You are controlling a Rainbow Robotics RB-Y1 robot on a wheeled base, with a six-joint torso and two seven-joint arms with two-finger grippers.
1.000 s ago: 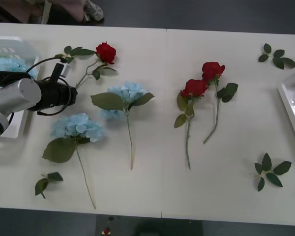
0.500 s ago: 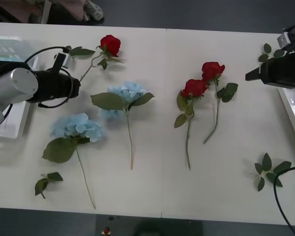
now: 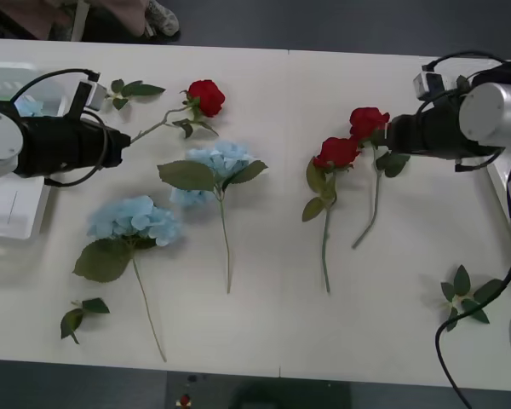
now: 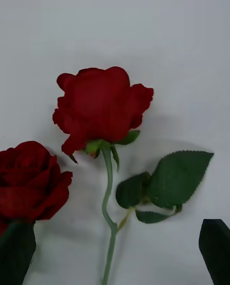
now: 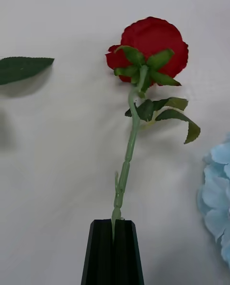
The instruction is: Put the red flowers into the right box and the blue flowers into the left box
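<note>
**Front view: left tool clamped on a rose stem, right tool nearing the rose pair**

Front view, upper left of the frame: left tool (image 3: 126,136) clenched on the very end of a red rose (image 3: 206,95) stem, bloom lying toward upper centre on the tabletop (image 3: 264,341). Left wrist view: black fingers (image 5: 113,251) pinched together around the stem tip of that rose (image 5: 151,45). Right of centre: right tool (image 3: 392,136) beside the upper rose (image 3: 368,121) of a touching pair, second rose (image 3: 335,152) just below-left. Spread or clenched on the right: spread; one dark finger (image 4: 215,246) at each lower corner of its wrist view. Two blue flowers (image 3: 221,160) (image 3: 134,218) lying left of centre. Left box (image 3: 17,81) at the left edge.

Likely trouble:
- thin stem slipping from such an end grip
- right tool snagging both roses at once, blooms touching
- red rose ending in the left box, nearest at hand
</note>
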